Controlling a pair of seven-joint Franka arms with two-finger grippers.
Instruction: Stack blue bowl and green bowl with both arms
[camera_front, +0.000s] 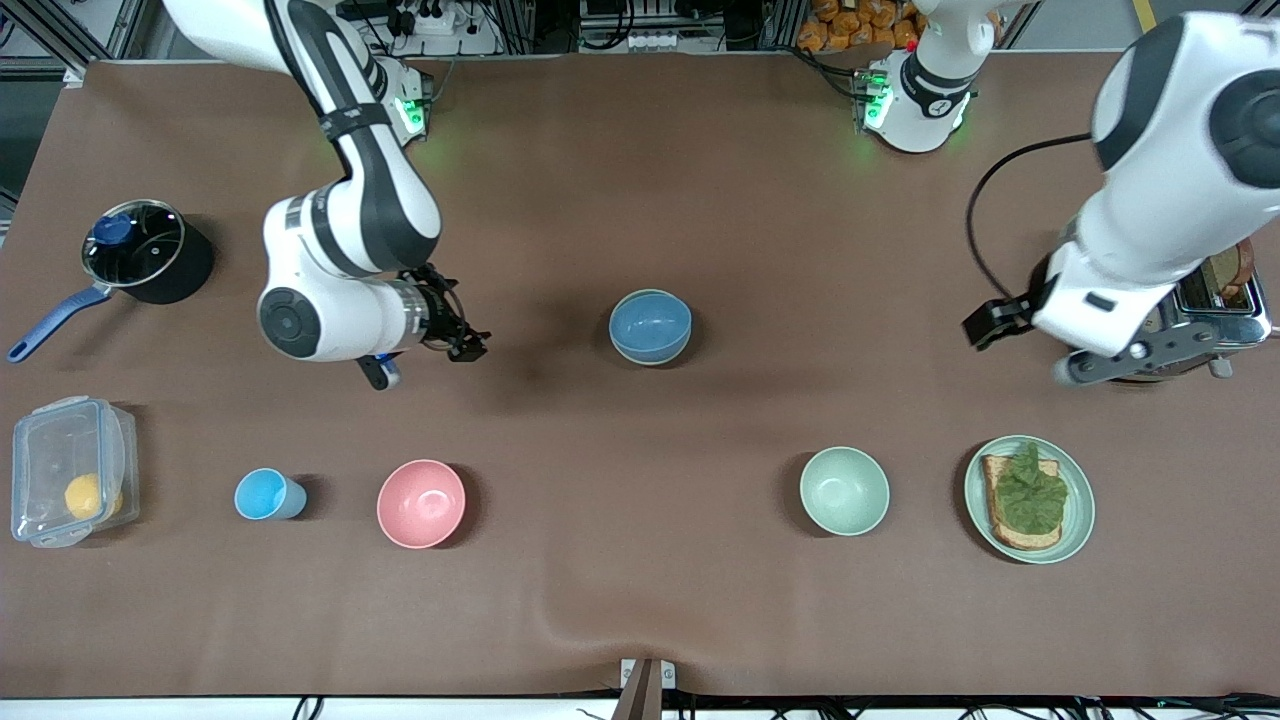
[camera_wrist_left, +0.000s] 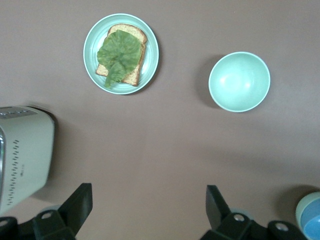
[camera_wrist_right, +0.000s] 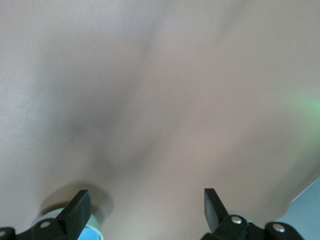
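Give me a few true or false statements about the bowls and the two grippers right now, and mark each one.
1. The blue bowl sits inside a green bowl. True.
2. The pink bowl is stacked on the lone green bowl. False: they stand apart, each on the table.
3. The left gripper is open and empty. True.
4. The right gripper holds the blue bowl. False: it is open, holding nothing.
5. The plate carries toast with a green leaf. True.
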